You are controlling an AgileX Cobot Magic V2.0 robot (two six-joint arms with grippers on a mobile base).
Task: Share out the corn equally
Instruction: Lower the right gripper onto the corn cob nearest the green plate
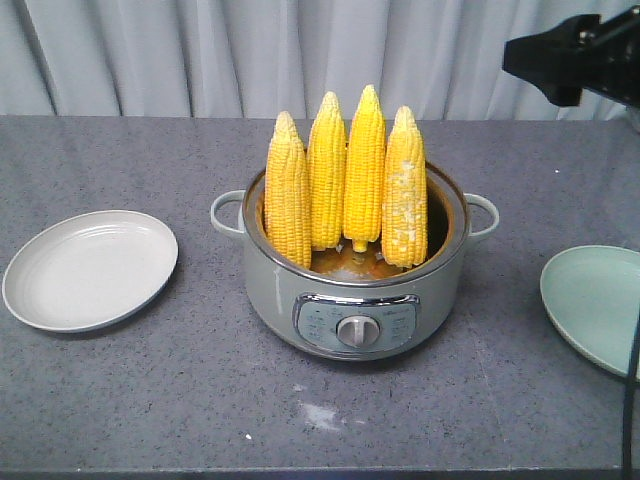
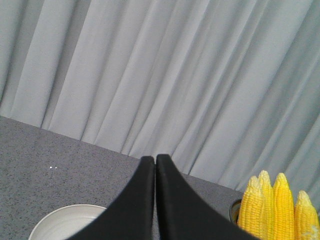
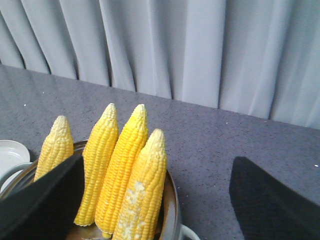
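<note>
Surroundings: white plate (image 1: 90, 268) left and green plate (image 1: 597, 300) right on the grey surface (image 1: 150, 400), curtain (image 1: 150, 50) behind.
In the way: pot (image 1: 355, 290) wall ringed the cob bases.
Corn (image 1: 364, 165): four cobs upright in the pot, rightmost paler.
Right hand (image 3: 157, 161): spread wide, holding nothing, off to the right of the cobs.
Left hand (image 2: 155, 165): fingers pressed together, empty, cobs off to its right.
</note>
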